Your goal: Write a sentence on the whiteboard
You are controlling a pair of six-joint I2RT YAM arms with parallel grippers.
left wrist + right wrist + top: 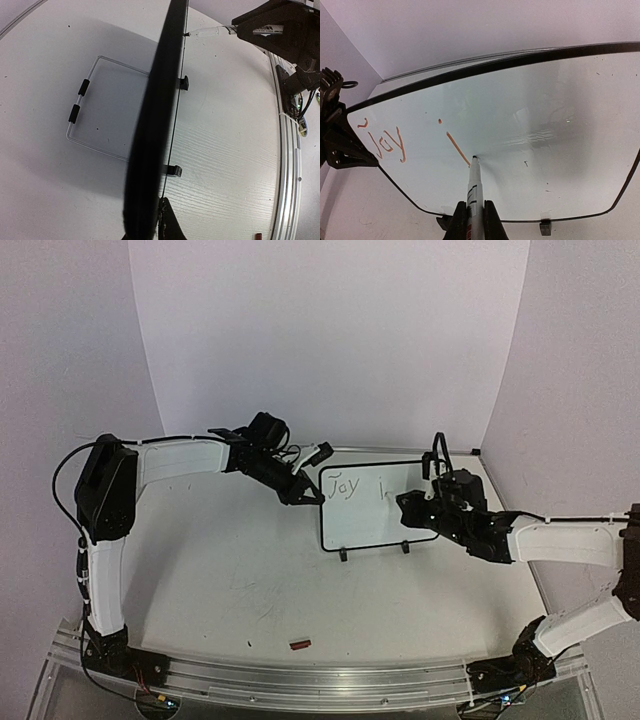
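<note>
Touching whiteboard (545,100) w/ marker (474,182) tip | R pincer (475,214) rt of sentence (390,142)

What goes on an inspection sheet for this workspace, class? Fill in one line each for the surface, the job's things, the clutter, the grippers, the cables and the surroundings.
Surface: white table, faintly scuffed.
Job's things: whiteboard upright on two black feet; writing reads "Joy i" in orange-red; marker tip touches the board at the foot of the "i".
Clutter: one small red-brown scrap near the front edge.
Grippers: left gripper shut on the whiteboard's left edge; right gripper shut on the marker.
Cables: black cable arcs beside the left arm; black loop above the right wrist.
Surroundings: plain pale backdrop; metal rail along the near edge.
</note>
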